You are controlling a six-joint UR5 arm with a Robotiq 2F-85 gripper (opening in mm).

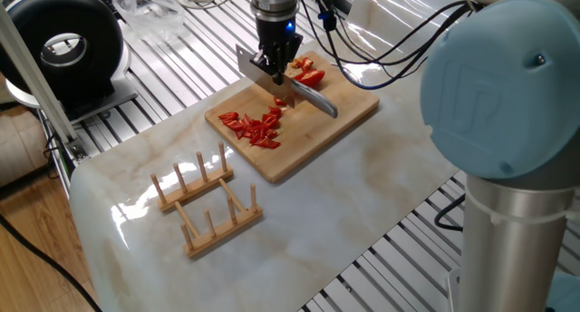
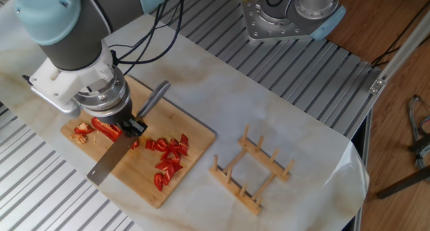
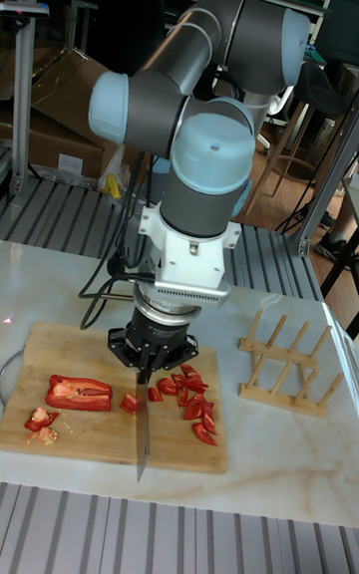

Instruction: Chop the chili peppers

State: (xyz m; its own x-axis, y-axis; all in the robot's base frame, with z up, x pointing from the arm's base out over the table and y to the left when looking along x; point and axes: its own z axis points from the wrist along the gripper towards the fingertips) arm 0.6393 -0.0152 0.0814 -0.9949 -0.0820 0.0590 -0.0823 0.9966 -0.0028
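A bamboo cutting board (image 1: 349, 108) (image 2: 138, 187) (image 3: 70, 345) lies on the marble slab. My gripper (image 1: 276, 69) (image 2: 129, 125) (image 3: 150, 363) is shut on a knife (image 1: 313, 98) (image 2: 111, 165) (image 3: 143, 434), gripping it where blade meets handle. The blade stands edge-down across the board. On one side of it lies a long uncut piece of the chili peppers (image 1: 306, 74) (image 2: 104, 129) (image 3: 80, 393). On the other side is a pile of small red cut bits (image 1: 258, 126) (image 2: 168, 157) (image 3: 189, 397). Whether the edge touches the board I cannot tell.
A wooden peg rack (image 1: 207, 203) (image 2: 252, 170) (image 3: 284, 355) stands on the slab beside the board. A black round device (image 1: 63, 44) sits at the far left on the slatted table. Cables (image 1: 399, 40) trail behind the board. The arm's base (image 2: 289, 16) is bolted at the back.
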